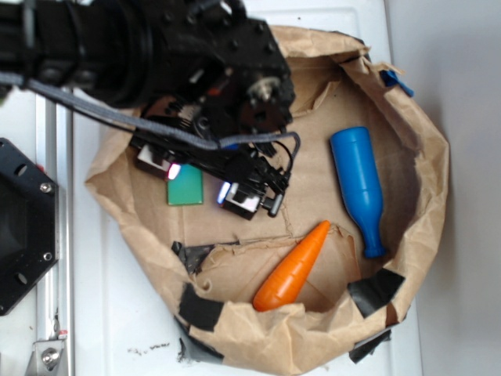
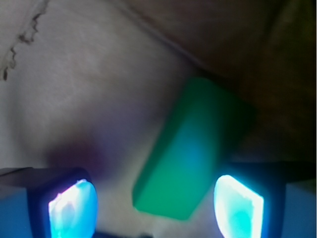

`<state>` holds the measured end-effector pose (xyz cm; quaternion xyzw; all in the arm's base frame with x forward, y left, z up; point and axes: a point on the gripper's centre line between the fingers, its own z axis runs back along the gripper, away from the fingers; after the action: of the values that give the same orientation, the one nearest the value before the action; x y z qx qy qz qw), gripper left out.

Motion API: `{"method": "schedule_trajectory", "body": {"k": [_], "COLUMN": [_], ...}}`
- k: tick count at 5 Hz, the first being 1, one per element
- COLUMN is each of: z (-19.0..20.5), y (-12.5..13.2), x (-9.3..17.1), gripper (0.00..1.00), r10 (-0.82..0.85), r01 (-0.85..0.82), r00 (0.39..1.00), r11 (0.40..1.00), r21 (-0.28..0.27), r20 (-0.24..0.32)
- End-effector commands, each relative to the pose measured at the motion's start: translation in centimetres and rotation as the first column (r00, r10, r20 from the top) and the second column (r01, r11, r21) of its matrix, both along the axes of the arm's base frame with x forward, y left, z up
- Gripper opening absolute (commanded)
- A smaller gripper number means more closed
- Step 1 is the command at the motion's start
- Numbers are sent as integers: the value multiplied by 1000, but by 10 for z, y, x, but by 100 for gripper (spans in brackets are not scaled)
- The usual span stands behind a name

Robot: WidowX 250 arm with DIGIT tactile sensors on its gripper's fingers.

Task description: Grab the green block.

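The gripper (image 1: 199,185) is hanging with fingers (image 2: 73,208) spread and released, straddling the green block (image 1: 185,188) lying flat inside the paper bag (image 1: 423,157). The block is looking light, rigid and smooth; gripping across its narrow width should hold best.
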<state>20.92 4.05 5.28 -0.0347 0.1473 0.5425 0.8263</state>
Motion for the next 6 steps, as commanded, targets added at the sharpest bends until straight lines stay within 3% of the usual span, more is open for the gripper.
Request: {"method": "schedule_trajectory", "body": {"k": [1,2,3,4,6], "z": [15,15,29,31,24], "y": [13,13,1,-10,-8], "x": [-2,-2,-7,-6,7], "gripper": [100,100,100,100,100], "r10": [42,42,212,312,414], "r01": [-43,-43,-219,-326,-435], "r00": [998,998,970,938,895], "r11": [999,999,975,942,893], "r21": [20,20,47,74,119], "r20": [54,54,120,152,164]}}
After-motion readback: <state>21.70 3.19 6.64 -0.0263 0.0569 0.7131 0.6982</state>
